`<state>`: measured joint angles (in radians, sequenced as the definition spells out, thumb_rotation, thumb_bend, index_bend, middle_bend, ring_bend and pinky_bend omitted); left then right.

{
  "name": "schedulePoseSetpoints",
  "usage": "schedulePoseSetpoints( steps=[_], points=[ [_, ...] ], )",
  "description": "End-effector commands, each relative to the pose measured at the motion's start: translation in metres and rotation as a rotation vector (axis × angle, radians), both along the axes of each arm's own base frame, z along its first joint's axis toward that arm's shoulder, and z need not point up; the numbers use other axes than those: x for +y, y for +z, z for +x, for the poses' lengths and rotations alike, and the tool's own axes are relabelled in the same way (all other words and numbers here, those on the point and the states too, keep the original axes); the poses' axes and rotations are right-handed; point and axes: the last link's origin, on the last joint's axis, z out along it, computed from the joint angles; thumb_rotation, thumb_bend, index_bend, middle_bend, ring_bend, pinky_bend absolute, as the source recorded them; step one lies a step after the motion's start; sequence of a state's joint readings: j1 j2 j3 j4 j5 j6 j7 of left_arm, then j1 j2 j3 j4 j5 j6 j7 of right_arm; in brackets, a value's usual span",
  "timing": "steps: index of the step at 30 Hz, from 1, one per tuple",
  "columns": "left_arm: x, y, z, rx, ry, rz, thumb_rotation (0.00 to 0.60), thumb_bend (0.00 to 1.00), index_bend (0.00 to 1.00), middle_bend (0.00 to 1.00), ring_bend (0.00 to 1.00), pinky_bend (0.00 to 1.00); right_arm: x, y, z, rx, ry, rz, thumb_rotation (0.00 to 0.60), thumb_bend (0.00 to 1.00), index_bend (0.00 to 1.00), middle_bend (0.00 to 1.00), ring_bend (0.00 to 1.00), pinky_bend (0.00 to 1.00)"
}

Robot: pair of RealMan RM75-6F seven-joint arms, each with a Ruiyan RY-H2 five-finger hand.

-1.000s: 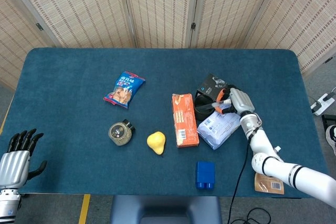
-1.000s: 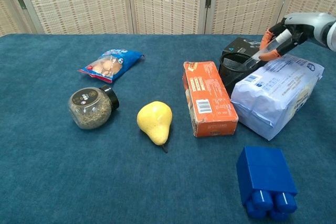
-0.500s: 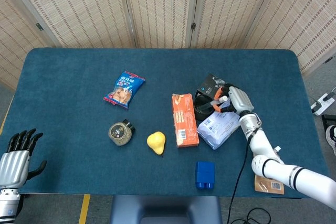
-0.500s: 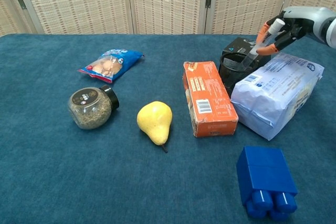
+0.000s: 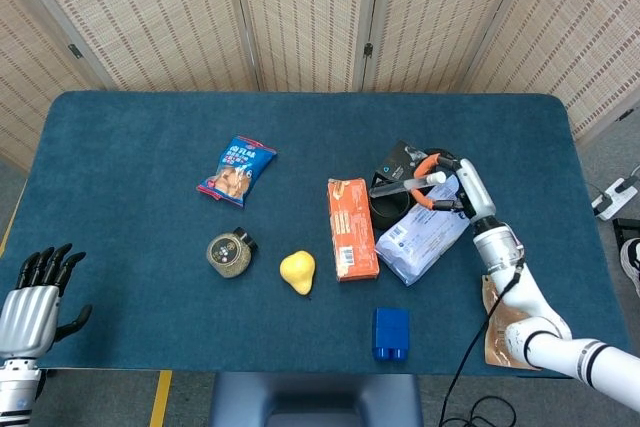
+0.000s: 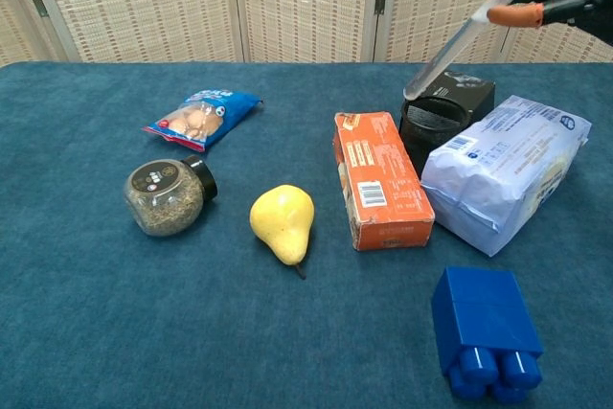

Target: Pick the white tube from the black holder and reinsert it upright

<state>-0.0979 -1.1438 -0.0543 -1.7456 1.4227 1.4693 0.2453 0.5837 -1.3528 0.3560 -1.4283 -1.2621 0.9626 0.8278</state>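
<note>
White tube (image 6: 464, 40), pinched in the right hand (image 5: 462, 187) at the upper right of the frame, has lifted clear of the black holder (image 6: 433, 124) since a moment ago and hangs tilted above it, so reinsertion upright remains; left hand (image 5: 35, 299) rests spread.

A blue snack bag (image 5: 236, 169) lies on the blue table (image 5: 140, 137), with a round jar of seeds (image 5: 229, 253) on its side nearer the front. A yellow pear (image 5: 297, 271) sits beside an orange box (image 5: 351, 229); a pale plastic package (image 5: 420, 245) lies to the box's right, and a blue block (image 5: 391, 333) rests near the front edge.
</note>
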Motion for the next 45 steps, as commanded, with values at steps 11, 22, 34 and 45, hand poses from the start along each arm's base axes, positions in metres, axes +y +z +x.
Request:
schedulePoseSetpoints(
  steps=[11, 22, 34, 45],
  points=[
    [0.001, -0.002, 0.006, 0.002, -0.014, -0.012, 0.600, 0.32, 0.20, 0.11, 0.06, 0.09, 0.024, 0.046, -0.036, -0.039, -0.009, -0.093, 0.600, 0.43, 0.64, 0.44, 0.17, 0.10],
    [0.001, -0.005, 0.008, -0.004, -0.018, -0.027, 0.600, 0.32, 0.20, 0.11, 0.06, 0.09, 0.031, 0.041, -0.022, 0.272, 0.033, -0.214, 0.600, 0.43, 0.64, 0.44, 0.19, 0.10],
    [0.001, -0.005, 0.006, -0.007, -0.015, -0.028, 0.600, 0.32, 0.20, 0.11, 0.06, 0.09, 0.047, 0.040, -0.023, -0.233, -0.046, 0.016, 0.600, 0.43, 0.64, 0.45, 0.21, 0.10],
    [0.003, -0.007, 0.008, -0.007, -0.022, -0.032, 0.600, 0.32, 0.20, 0.11, 0.06, 0.09, 0.035, 0.042, -0.036, 0.288, 0.004, -0.256, 0.600, 0.45, 0.64, 0.45, 0.21, 0.12]
  ],
)
